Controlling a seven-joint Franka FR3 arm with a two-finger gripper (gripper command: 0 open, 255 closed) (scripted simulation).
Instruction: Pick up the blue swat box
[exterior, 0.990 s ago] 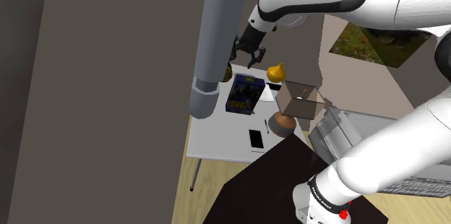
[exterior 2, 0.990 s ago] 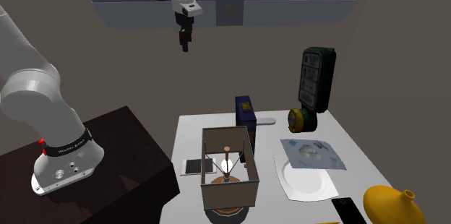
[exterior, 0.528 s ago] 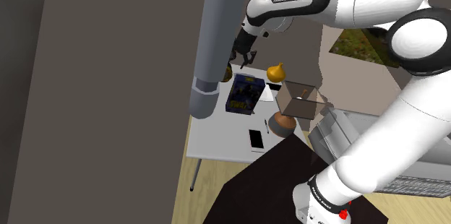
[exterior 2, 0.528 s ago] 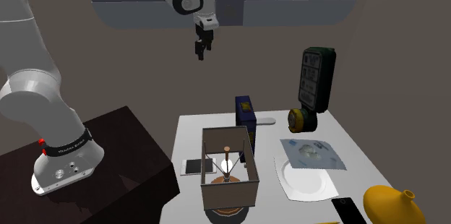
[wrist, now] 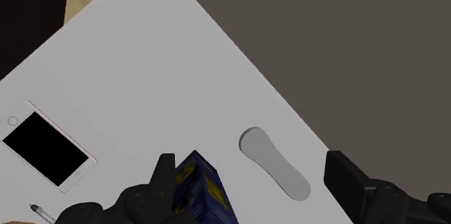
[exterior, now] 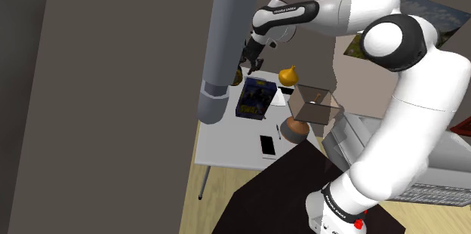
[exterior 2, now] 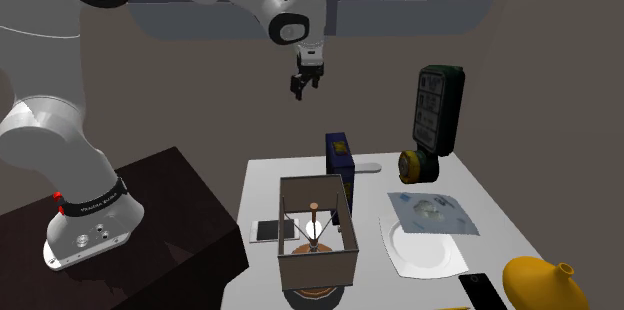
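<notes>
2 fingers (wrist: 165, 168) wide apart on gripper (exterior 2: 298, 84), clasping nothing; hangs well above blue box (exterior 2: 340, 161), upright near white table's (exterior 2: 262, 173) far edge beside grey oval (wrist: 275, 161).

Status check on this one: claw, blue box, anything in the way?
Claw open, empty, hovering above the table. Blue box upright on white table, untouched. Grey oval piece lies beside it, apart.

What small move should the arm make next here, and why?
Probably descend toward the blue box while shifting slightly sideways to centre it. The gripper hangs open well above the table, and in the wrist view the box sits close to one of the fingers rather than midway between them.
</notes>
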